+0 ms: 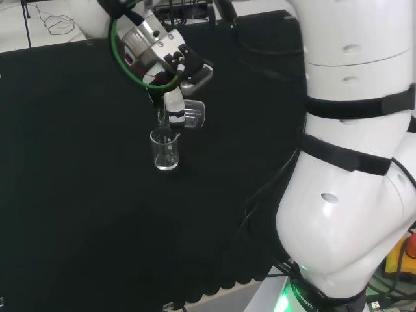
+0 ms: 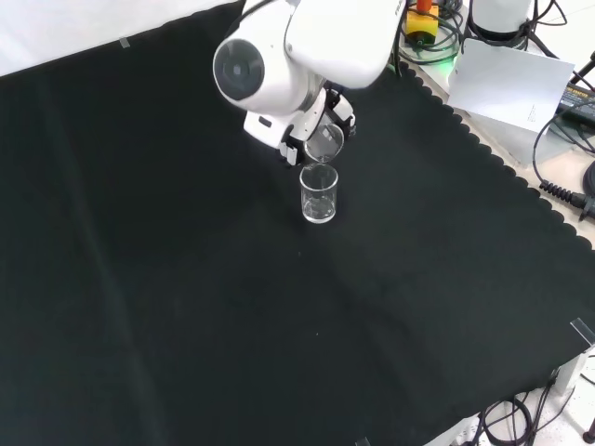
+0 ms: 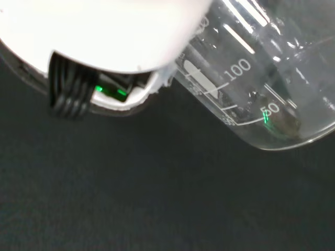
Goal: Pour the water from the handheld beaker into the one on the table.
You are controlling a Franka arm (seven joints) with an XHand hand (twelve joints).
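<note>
Above the worktop (image 2: 186, 279) your robot hand (image 1: 174, 107) grips the tipped beaker (image 1: 194, 114), mouth toward the upright beaker (image 1: 165, 150) just below; black cloth lies open around them.

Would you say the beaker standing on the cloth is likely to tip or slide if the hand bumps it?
The standing beaker looks tall for its base and nearly empty, so a nudge near its rim would probably tip it. The black cloth likely resists sliding. Being clear glass or plastic, it may be fragile.
</note>
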